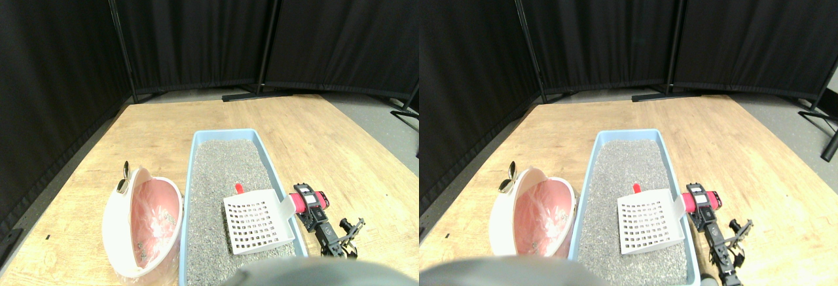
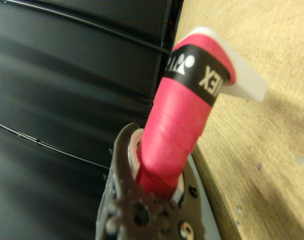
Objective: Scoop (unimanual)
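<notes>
Red object [image 1: 239, 187] half hidden behind scoop [image 1: 257, 223]

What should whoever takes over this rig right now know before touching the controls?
Right gripper: shut on the scoop's pink wrapped handle.
Slotted white scoop: over the grey litter in the blue litter tray, looks empty.
Small red object: on the litter just beyond the scoop.
Pink-lined white bin: left of the tray, a few bits inside.
Left: scoop the red object and tip it into the bin.

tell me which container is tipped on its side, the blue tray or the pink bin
Neither: the pink bin stands upright, opening facing up, and the blue tray sits flat, filled with litter.
</notes>
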Controlling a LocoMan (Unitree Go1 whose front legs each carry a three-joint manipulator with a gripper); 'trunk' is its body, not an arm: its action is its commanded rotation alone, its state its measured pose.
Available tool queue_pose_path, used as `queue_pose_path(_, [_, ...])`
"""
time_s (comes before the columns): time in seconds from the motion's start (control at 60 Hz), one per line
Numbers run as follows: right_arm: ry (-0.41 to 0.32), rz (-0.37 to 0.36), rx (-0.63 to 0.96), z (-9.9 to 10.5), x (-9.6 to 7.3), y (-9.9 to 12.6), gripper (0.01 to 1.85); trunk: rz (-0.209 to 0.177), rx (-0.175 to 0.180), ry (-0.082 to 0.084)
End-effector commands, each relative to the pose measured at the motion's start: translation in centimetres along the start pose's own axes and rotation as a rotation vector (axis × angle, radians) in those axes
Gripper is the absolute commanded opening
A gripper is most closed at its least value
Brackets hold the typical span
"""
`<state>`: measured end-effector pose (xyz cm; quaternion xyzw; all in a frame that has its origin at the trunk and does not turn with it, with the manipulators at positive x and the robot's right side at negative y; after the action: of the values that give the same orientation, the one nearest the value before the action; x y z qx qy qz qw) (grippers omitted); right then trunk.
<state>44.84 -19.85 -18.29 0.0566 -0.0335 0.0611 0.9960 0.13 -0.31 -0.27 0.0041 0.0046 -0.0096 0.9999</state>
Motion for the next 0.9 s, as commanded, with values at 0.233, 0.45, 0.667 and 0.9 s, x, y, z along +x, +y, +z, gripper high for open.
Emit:
queue_pose_path(0.233, [-0.223, 0.023, -0.093, 5.4, 1.0, 0.6, 0.06, 0.01, -0.025, -0.016])
queue_pose_path(0.45, [-0.292, 0.065, -0.12, 7.0, 2.3, 0.9, 0.06, 0.014, -0.031, -0.017])
queue_pose_path(0.667, [-0.312, 0.122, -0.177, 8.4, 4.1, 0.9, 0.06, 0.018, -0.039, -0.018])
queue_pose_path(0.9, [-0.293, 0.105, -0.231, 9.1, 5.7, 0.6, 0.06, 0.027, -0.049, -0.023])
